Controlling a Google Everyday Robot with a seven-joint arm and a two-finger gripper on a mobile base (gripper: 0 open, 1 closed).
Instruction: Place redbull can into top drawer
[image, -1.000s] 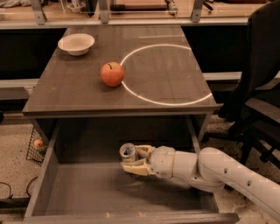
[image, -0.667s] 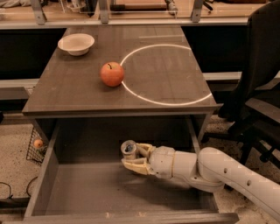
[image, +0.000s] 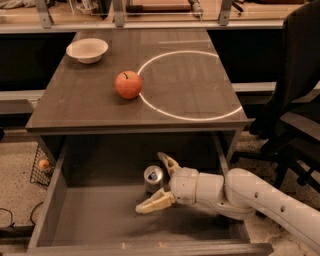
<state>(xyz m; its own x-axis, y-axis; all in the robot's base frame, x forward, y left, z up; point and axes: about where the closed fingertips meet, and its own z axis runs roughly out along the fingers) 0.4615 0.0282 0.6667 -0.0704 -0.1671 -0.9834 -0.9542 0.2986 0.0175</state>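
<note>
- I see the drawer pulled fully out from under the bench, with its flat bottom in plain sight.
- The can stands upright on the drawer's bottom, a little right of the drawer's middle and toward its back, silver top up.
- My tool is down inside the drawer, reaching in from the drawer's right side on the white arm.
- The tool is spread wide. One of its fingers lies toward the drawer's front and the other points toward the drawer's back, with the can between them.
- The tool has no grip on the can. I cannot tell whether either finger brushes its side.
- Above the drawer, on the bench top, a red apple sits over the drawer's left half, at the edge of a white ring.
- A white bowl sits well beyond the drawer's back left corner, on the far part of the bench.
- A dark chair stands past the drawer's right side.
</note>
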